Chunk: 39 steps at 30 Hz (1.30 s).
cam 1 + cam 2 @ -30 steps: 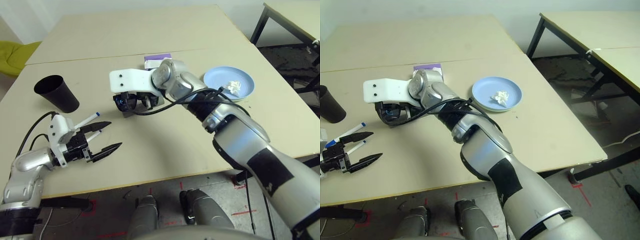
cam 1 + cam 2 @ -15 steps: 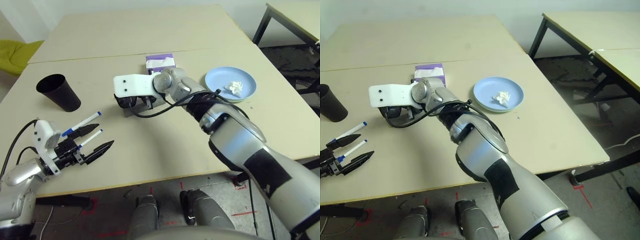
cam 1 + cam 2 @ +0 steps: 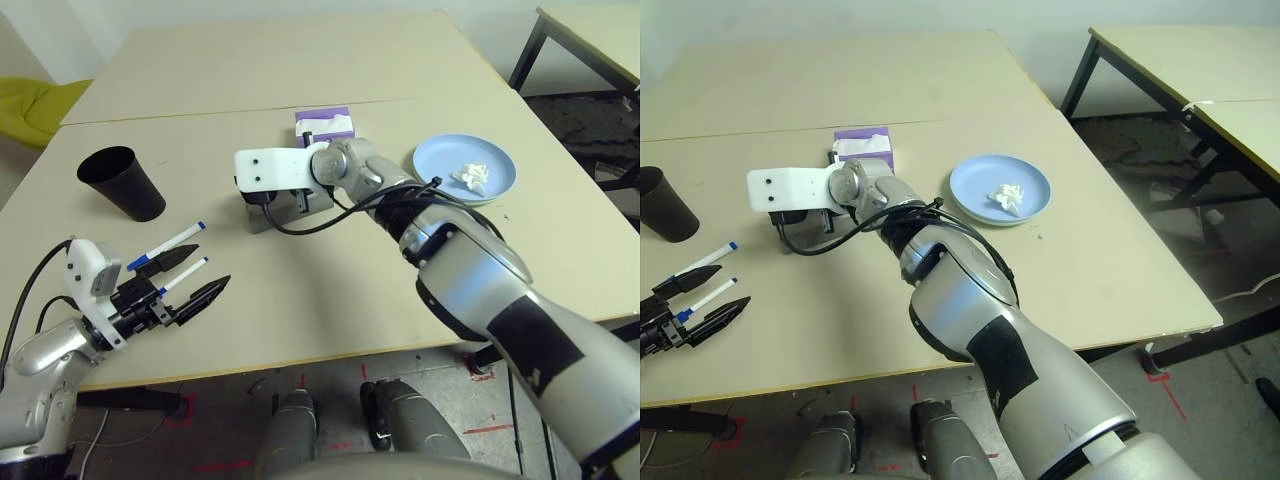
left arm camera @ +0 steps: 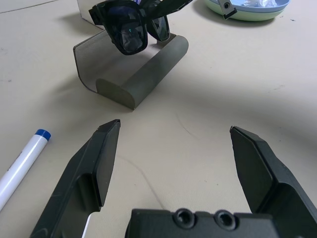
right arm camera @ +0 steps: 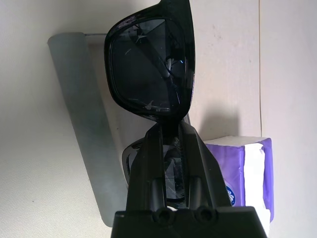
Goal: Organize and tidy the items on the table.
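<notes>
The table (image 3: 330, 290) fills most of the head views. Over the last second the right arm has shifted the black sunglasses (image 4: 131, 25) only slightly, and they still hang directly over the open grey glasses case (image 4: 131, 69), just in front of the purple tissue box (image 3: 323, 122). I judge that the glasses are about to go into the case, which would finish that part of the tidying. The left arm has drawn back toward the lower left of the frame, away from the case.

The right arm stretches from the lower right of the frame up to the centre, its forearm and white wrist plate turned across the case, the gripper pointing down. The right gripper (image 5: 168, 136) is pinched tight on the sunglasses at the frame between the lenses. Whether the glasses already touch the case lining I cannot tell, since the wrist hides the contact in the head views.

The left arm lies low at the lower left, forearm level. The left gripper (image 4: 173, 148) is spread wide and empty, with the two markers (image 3: 170, 255) lying just beside it.

The black cup (image 3: 120, 183) stands upright at the upper left. The blue plate (image 3: 440, 160) sits at the upper right, stacked on a green one and holding the tissue (image 3: 470, 175).
</notes>
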{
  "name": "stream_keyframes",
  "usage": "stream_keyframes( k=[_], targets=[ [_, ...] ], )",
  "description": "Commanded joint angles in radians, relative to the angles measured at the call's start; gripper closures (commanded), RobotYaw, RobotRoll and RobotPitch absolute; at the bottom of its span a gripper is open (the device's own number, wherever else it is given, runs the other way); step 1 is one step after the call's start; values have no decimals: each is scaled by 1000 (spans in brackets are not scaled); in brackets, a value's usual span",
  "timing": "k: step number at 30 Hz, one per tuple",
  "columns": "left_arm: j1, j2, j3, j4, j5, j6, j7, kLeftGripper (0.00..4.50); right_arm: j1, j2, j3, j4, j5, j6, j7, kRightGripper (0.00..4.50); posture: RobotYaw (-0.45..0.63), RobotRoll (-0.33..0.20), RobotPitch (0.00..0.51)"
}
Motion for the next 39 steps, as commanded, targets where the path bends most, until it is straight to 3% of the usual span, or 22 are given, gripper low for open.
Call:
stream_keyframes(
  k=[1,24,38,39],
  targets=[
    [4,3,11,-17,-1,14,4,0,3,40,-21,9,-5,-4,2,4341,-31,0,163],
    [47,-23,33,-64,-6,19,53,0,55,70,-20,60,-42,-38,-93,4341,14,0,184],
    [28,-22,21,-60,-4,21,49,0,58,51,-22,64,-80,-9,-21,4341,-13,0,176],
    [24,-22,19,-58,-3,21,49,0,56,51,-25,63,-79,-7,-22,3602,-13,0,176]
  ],
)
